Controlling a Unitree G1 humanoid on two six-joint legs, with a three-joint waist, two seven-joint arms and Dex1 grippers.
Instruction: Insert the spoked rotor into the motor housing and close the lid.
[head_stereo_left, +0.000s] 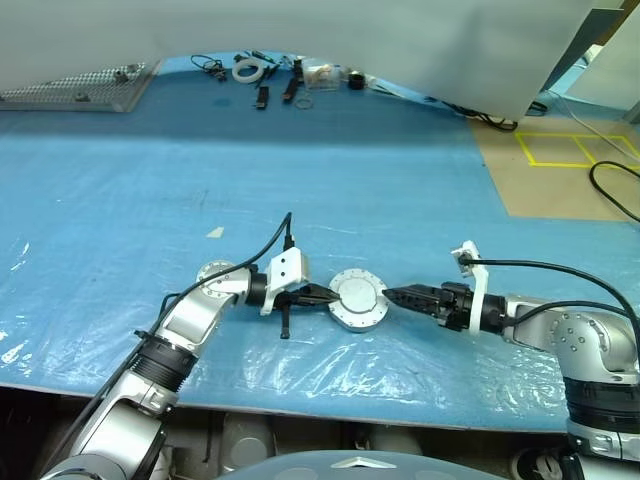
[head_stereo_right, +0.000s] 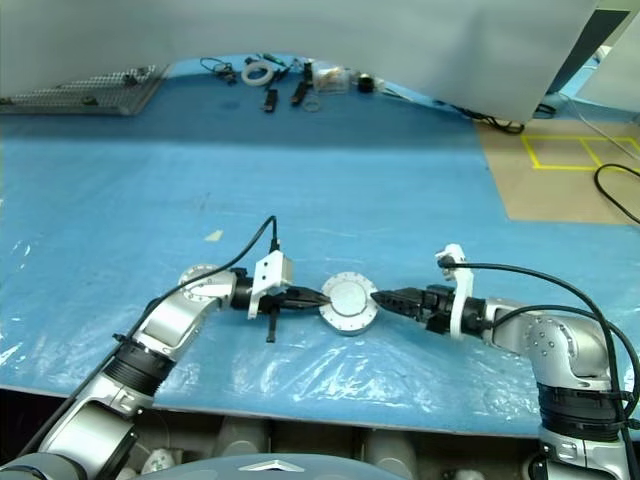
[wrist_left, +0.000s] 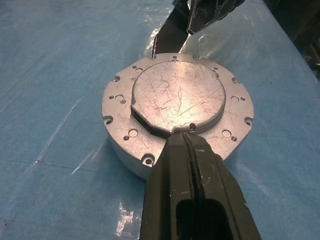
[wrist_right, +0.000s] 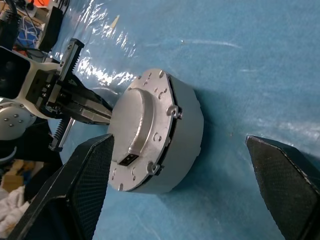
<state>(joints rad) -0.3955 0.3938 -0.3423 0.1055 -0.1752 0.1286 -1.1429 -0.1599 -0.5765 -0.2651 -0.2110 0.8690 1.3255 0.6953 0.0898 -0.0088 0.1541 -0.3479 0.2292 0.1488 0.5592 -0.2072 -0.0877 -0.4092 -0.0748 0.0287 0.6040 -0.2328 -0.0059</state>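
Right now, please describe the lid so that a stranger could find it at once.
On the blue table, look between the two grippers near its front edge for the round silver motor housing. The lid is the whole scratched silver plate on top, with a raised middle and small holes around its rim.

The round silver metal motor housing (head_stereo_left: 359, 299) lies on the blue bench (head_stereo_left: 300, 170), between the left tool (head_stereo_left: 322, 295) and the right tool (head_stereo_left: 392, 296).

Scratched silver lid (wrist_left: 178, 95) on silver motor housing (wrist_left: 120, 145), black claws, blue table cover (head_stereo_left: 350, 170).
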